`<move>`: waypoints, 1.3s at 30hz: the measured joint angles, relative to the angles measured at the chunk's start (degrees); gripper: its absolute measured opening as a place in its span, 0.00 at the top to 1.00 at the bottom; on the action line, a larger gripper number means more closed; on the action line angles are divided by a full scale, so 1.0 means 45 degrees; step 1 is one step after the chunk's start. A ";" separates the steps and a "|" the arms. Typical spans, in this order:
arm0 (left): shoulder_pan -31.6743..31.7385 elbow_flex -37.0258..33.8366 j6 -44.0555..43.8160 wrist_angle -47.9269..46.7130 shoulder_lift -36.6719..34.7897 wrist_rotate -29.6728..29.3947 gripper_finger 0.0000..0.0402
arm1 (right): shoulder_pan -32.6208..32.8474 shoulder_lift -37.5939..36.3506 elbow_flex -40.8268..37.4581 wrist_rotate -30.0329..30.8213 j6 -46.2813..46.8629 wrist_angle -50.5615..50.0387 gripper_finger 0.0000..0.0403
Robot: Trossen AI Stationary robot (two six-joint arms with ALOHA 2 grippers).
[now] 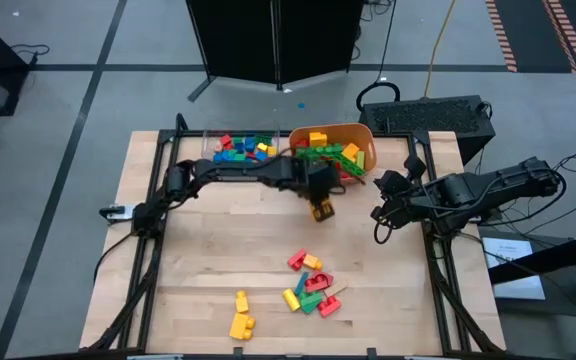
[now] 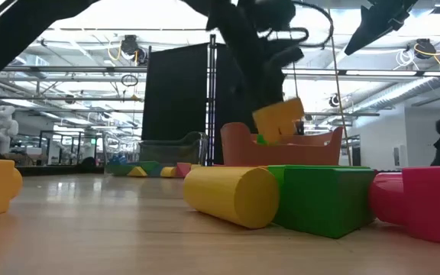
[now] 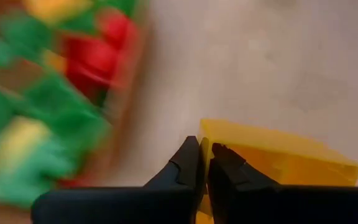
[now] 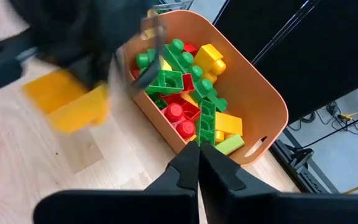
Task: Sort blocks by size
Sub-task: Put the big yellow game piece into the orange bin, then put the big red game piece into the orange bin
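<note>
Left gripper holds a yellow block just beside the orange tub.
Its fingers are clamped on the block above the table; the right gripper, near the tub, has fingers together.

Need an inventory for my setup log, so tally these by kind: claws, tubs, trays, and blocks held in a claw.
Claws: 2, the left claw and the right claw
Tubs: 1, the orange tub
Trays: 1, the clear tray
Held blocks: 1, the yellow block in the left claw
Total: 5
</note>
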 joint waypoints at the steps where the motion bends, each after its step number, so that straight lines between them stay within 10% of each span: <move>1: 0.0128 0.0372 0.0318 -0.0203 0.0000 -0.0402 0.96 | 0.0000 0.0000 0.0000 0.0000 0.0000 0.0000 0.99; 8: 0.1630 0.1794 0.1468 0.1022 -0.0024 -0.2320 0.96 | -0.0004 0.0000 0.0000 0.0000 0.0000 0.0005 0.99; 22: 0.3217 0.1614 0.1494 0.6965 0.1614 -0.0752 0.95 | -0.0004 0.0000 0.0000 0.0000 0.0005 0.0044 0.99; 39: 0.3465 0.2060 0.3005 0.6332 0.1909 0.1382 0.48 | 0.0000 0.0000 0.0000 -0.0005 0.0005 0.0078 0.99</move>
